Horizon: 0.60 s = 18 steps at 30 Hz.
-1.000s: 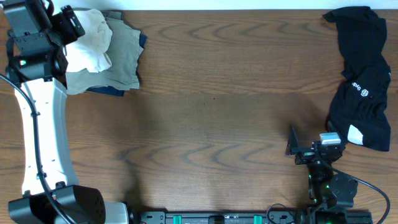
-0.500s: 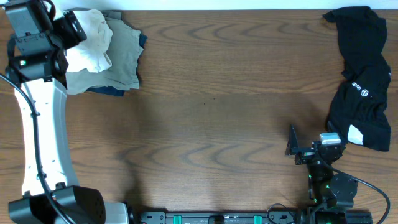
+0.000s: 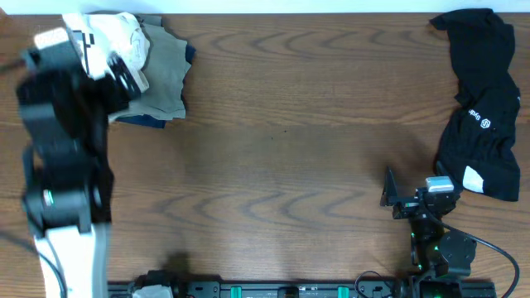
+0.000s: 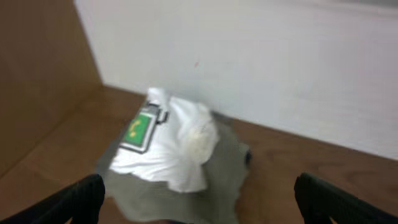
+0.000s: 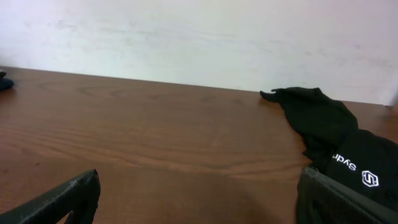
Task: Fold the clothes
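Note:
The white T-shirt (image 4: 168, 146) with a green-and-white square graphic lies folded on top of a khaki-tan garment (image 4: 205, 186) at the table's far left corner; it also shows in the overhead view (image 3: 124, 41). My left gripper (image 4: 199, 202) is open and empty, raised high above the table and apart from the pile. In the overhead view the blurred left arm (image 3: 66, 124) covers part of the pile. My right gripper (image 5: 199, 199) is open and empty, low over bare table at the front right (image 3: 389, 189).
A black garment (image 3: 484, 108) with white lettering lies crumpled at the far right; it also shows in the right wrist view (image 5: 348, 146). A dark blue garment (image 3: 145, 121) peeks out under the khaki one. A white wall runs behind the table.
My left arm has pulled back from the pile toward the front and is blurred with motion. The white T-shirt stays on the khaki garment. The right arm has not moved.

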Available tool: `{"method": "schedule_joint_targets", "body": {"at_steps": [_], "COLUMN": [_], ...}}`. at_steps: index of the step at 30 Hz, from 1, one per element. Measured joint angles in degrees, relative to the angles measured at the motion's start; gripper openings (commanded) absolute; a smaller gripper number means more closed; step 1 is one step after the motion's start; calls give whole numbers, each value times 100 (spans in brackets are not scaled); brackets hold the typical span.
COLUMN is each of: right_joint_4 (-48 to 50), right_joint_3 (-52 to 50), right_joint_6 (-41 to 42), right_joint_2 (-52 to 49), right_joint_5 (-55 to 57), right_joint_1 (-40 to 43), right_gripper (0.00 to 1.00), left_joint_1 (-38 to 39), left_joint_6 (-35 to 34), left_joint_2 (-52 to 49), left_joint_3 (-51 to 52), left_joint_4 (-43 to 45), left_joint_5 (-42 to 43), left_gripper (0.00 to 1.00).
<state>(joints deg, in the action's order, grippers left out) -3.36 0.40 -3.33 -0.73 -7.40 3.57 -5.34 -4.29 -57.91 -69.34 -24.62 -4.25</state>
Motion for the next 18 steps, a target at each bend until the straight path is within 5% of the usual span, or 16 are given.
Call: {"method": "schedule_joint_targets", "body": {"at_steps": [9, 18], "right_joint_4": [-2, -2], "right_joint_3": [0, 0], "right_joint_6": [0, 0], "right_joint_2": [0, 0], "right_joint_5": [20, 24], "right_joint_1": [0, 0], "right_gripper": [99, 99], "left_joint_1": [83, 299], "left_joint_6": [876, 1113], "left_joint_2": [2271, 4286], "left_joint_3": [3032, 5372], "left_joint_4": [1462, 2562], "left_joint_5": [1178, 1486], "left_gripper": [98, 98]}}
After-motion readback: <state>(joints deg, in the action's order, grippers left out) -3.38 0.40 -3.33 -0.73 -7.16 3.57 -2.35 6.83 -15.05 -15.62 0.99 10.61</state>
